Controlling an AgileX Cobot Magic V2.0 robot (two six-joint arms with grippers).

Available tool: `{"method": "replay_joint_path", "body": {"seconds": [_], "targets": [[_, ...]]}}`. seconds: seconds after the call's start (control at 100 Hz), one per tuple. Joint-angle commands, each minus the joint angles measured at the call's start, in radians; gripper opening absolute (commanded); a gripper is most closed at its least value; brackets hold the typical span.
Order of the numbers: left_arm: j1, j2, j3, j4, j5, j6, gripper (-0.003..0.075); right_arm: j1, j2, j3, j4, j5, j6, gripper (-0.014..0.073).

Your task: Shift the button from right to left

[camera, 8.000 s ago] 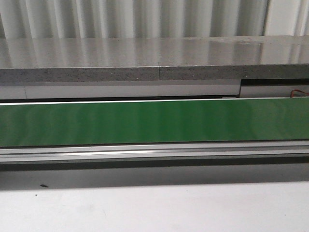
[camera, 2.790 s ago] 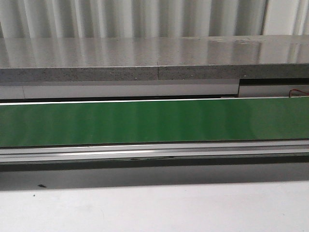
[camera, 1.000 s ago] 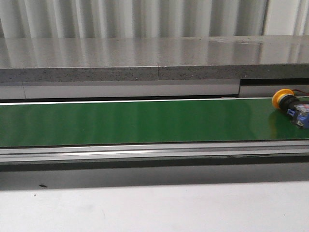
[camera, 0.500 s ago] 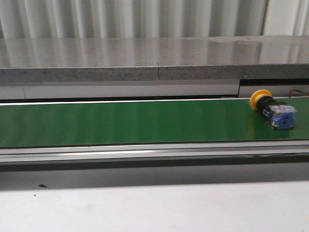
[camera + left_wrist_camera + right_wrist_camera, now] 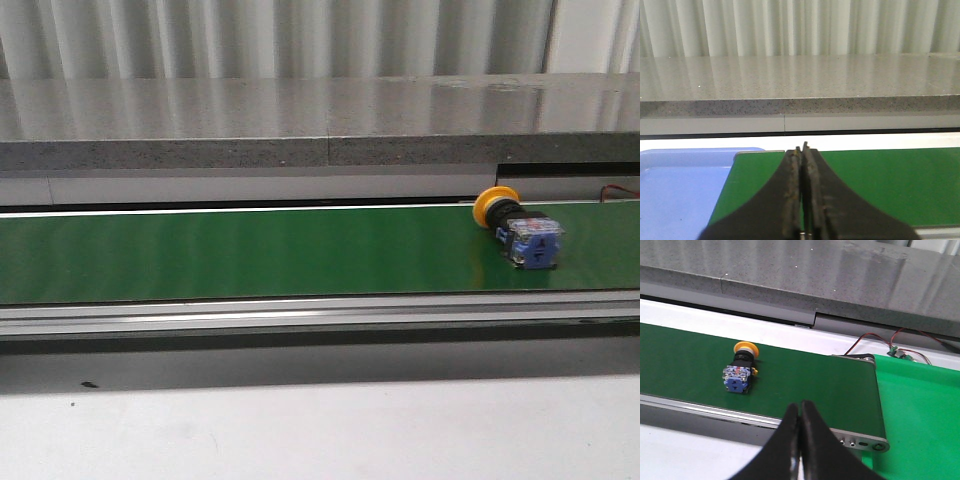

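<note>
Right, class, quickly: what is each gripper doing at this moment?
Left gripper: closed, holding nothing.
Right gripper: closed, holding nothing; the button lies apart on the green belt.

1. We see the button point(image 5: 518, 226) with a glossy yellow plastic cap.
2. Under it, the green conveyor belt point(image 5: 250, 252) looks smooth and faintly sheened.
3. Behind the belt, we see a polished speckled stone ledge point(image 5: 300, 120).
</note>
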Motion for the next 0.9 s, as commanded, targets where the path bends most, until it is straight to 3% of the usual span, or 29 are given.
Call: {"method": "replay_joint_path", "body": {"seconds": [0.0,0.12,0.32,0.63,0.68,0.75,0.89], "targets": [[-0.008,-0.026,0.028,-0.021,-0.12,-0.001,-0.0021,0.0,0.01,-0.024,0.004,-0.069,-0.007,-0.0059],[-0.008,-0.022,-0.035,-0.03,-0.085,-0.001,-0.0021,0.0,0.01,-0.024,0.004,-0.069,-0.007,-0.0059],[-0.008,0.05,-0.211,-0.03,0.175,-0.001,-0.0021,0.0,0.01,-0.024,0.004,-0.069,-0.007,-0.0059],[-0.008,0.229,-0.414,-0.024,0.373,0.003,-0.0007,0.0,0.01,-0.024,0.004,-0.069,-0.007,-0.0059],[-0.008,0.269,-0.443,-0.024,0.398,0.004,0.0041,0.0,0.01,-0.024,0.004,-0.069,-0.007,-0.0059],[-0.008,0.318,-0.479,-0.024,0.416,0.004,0.0172,0.0,0.01,-0.024,0.004,-0.069,-0.007,-0.0059],[-0.008,0.403,-0.526,-0.018,0.399,0.004,0.0566,0.0,0.01,-0.024,0.004,-0.069,-0.007,-0.0059]]}}
